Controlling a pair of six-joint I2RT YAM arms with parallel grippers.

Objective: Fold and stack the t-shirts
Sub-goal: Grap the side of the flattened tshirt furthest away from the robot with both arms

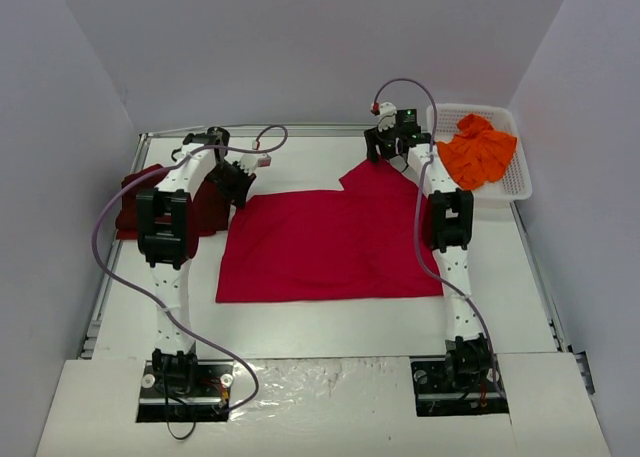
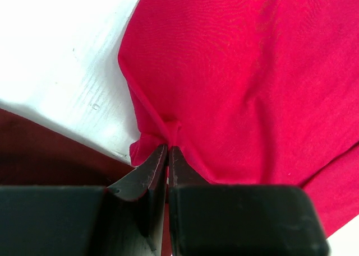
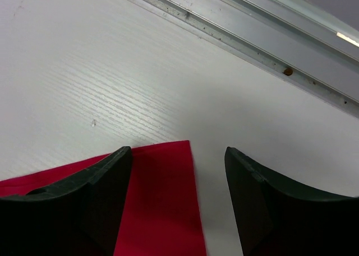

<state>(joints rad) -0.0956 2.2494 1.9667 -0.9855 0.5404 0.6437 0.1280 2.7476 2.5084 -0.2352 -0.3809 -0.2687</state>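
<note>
Slippage at the far-left corner is the chief danger. The left jaws are clenched on only a small bunched pinch of the red shirt (image 2: 252, 71), and a hard or uneven pull could tear that pinch free or drag the whole cloth askew. The right jaws stand released, straddling the edge of the shirt's far-right flap without gripping it. That flap lies flat on the desk (image 1: 330, 322), so closing there may catch little or nothing, and one arm lifting alone would skew the fold.

The red shirt lies spread mid-desk, between the left arm (image 1: 165, 227) and the right arm (image 1: 450, 227). The maroon shirt (image 1: 135, 212) sits at the left edge, just beside the left arm, near enough that a sweep of that arm could snag it. The orange shirt (image 1: 478, 155) is heaped in the basket (image 1: 515, 182) at the far right corner, apart from the red cloth.

Open room lies toward the near edge, where bare desk shows in front of the shirt's hem. Beyond the right jaws the far rail (image 3: 252, 43) is near, which leaves little room to reach farther out.
</note>
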